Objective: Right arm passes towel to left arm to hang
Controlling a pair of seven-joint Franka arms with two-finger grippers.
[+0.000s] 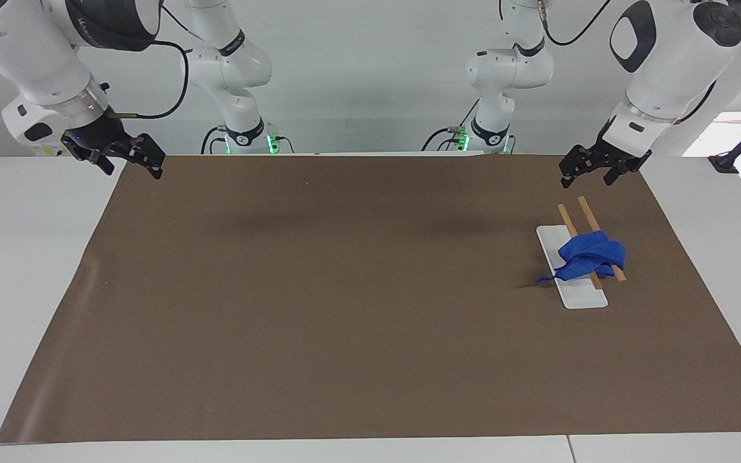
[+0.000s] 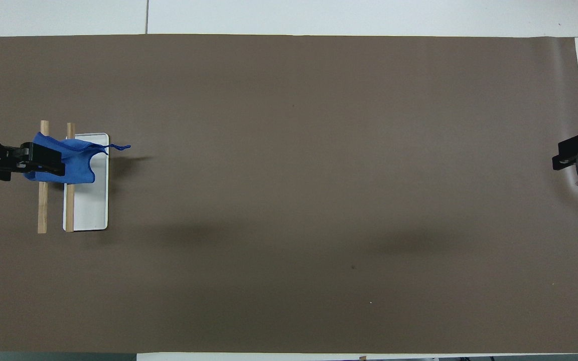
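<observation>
Jaws spread on both grippers, nothing held. Left gripper (image 1: pixel 588 168) raised above mat (image 1: pixel 357 289) edge at left arm's end; right gripper (image 1: pixel 127 157) waits above the middle of its own end's edge. Towel (image 1: pixel 589 257) draped over 2 wooden rails (image 1: pixel 588 213) of rack, beside white base (image 1: pixel 579 297). Judged light, limp, non-slippery; pinch bunched fold on top.

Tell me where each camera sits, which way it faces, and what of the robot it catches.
Facing view: high across the table, looking at the robots; shows both arms in part, left gripper and right gripper open, raised.
Overhead view: high above the robots' end, looking steeply down; only gripper ends show at the edges.
Shared: the brown mat, blue towel draped over the wooden rack on its white base.
</observation>
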